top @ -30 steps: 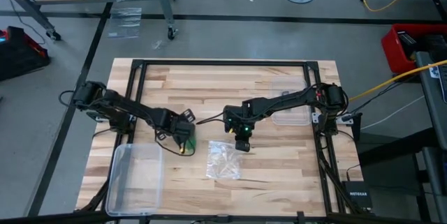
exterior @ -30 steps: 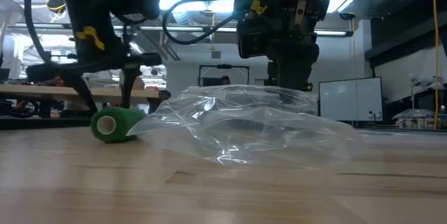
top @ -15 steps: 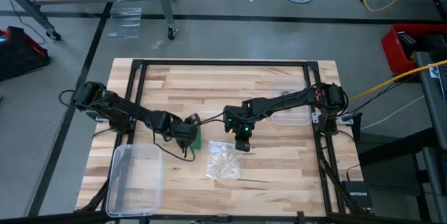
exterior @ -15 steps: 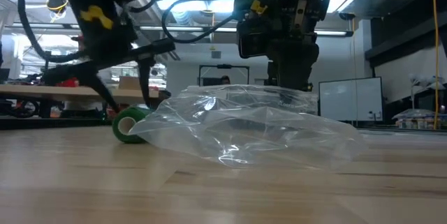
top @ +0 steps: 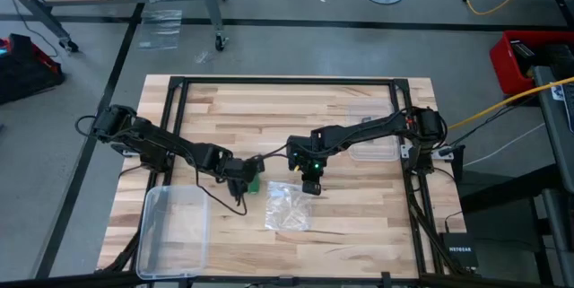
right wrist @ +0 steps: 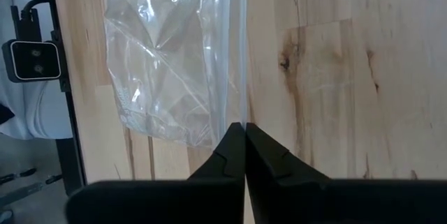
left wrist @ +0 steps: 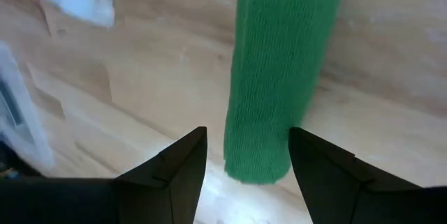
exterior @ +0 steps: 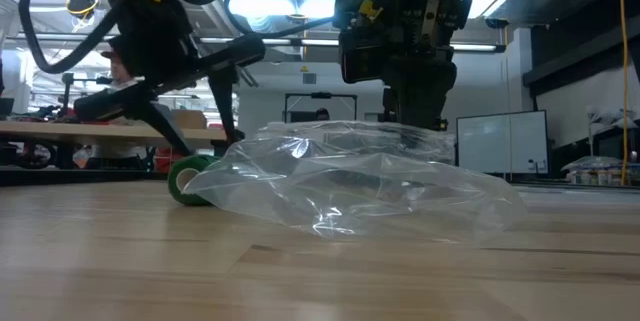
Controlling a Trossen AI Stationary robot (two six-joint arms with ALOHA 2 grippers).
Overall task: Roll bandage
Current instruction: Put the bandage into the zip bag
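Observation:
The bandage is a small green roll lying on its side on the table, just left of a crinkly clear plastic bag; it also shows in the low view. My left gripper is open and low over the table, with one finger on each side of the roll's near end. My right gripper is shut at the bag's far right corner, above the bag's top in the low view. My left gripper straddles the roll's near end, coming slanting down from the table's left, its fingers lying along the roll. One finger seems to lie against the roll's side; the other stands a little apart. The roll lies on the table. My right gripper points down, and its shut fingertips meet on the bag's straight edge. It seems to pinch that edge; one layer or several, I cannot tell. The rest of the bag lies puffed and slack on the table.
A clear plastic box stands at the front left. A flat clear lid lies at the right under my right arm. A black frame runs around the table top. Bare wood lies at the near right.
My left gripper has gone toward the table's right, toward the plastic bag, and has turned somewhat, still open. The green roll has moved along the table with it and now lies against the bag's left side. My right arm has kept still.

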